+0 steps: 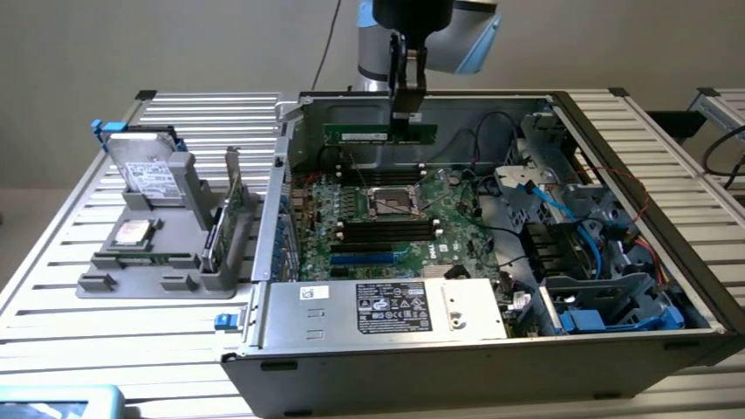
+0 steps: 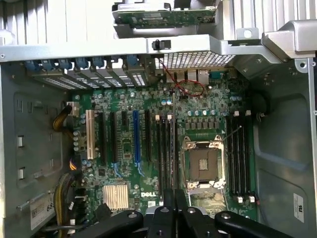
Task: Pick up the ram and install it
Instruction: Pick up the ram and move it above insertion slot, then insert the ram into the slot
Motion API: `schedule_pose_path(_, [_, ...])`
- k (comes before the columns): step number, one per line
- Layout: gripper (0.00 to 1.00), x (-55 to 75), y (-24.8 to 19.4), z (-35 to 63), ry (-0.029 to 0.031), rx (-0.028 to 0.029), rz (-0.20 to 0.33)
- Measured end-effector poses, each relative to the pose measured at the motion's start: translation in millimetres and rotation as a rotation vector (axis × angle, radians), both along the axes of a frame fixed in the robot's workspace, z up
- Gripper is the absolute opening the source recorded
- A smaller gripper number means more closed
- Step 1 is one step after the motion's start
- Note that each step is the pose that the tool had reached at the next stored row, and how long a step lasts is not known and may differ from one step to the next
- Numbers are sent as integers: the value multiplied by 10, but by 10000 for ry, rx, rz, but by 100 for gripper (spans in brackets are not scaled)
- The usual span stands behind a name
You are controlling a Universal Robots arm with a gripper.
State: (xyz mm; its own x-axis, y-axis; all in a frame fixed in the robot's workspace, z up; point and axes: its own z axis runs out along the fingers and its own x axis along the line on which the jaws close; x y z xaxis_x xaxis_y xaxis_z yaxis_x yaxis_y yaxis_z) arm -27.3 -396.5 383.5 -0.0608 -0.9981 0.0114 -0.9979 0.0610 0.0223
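Above the open computer case [image 1: 466, 371], near its back wall in the exterior view, the tool [image 1: 404, 118] was clenched on the ram [image 1: 361, 133]. It held the stick level and clear of the motherboard [image 1: 349, 262], with nothing touching it from below.

The grip sat toward the end of the stick on the exterior view's right, not on its middle. That looked like the main hazard. Under downward pressure the long free end could lag or swing, so one end might enter a slot before the other and jam crooked.

The memory slots [image 2: 166, 148] were narrow and lay close together on both sides of the processor socket [image 2: 203, 163]. A small sideways error could land the stick's edge on a slot wall or between two slots, or send it toward the bare socket.

From the wrist view the tool [image 2: 171, 218] sat low in the picture, and I could not tell how the stick's edge lined up with any slot. Whether the slot latches stood open was too fine to make out, and so was the side its notch faced. Shut latches or a reversed stick would block seating, and pressing on could flex the board.

Loose cables [image 1: 547, 205] lay to the exterior view's right, well apart from the stick, so I judged a snag there unlikely.
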Motion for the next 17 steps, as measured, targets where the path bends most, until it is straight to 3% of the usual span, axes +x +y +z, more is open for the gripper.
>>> schedule_pose_path(8, [12, 16, 81, -60, 0, -1, 268])
schedule_pose_path(17, [12, 99, 118, -218, 0, -3, 378])
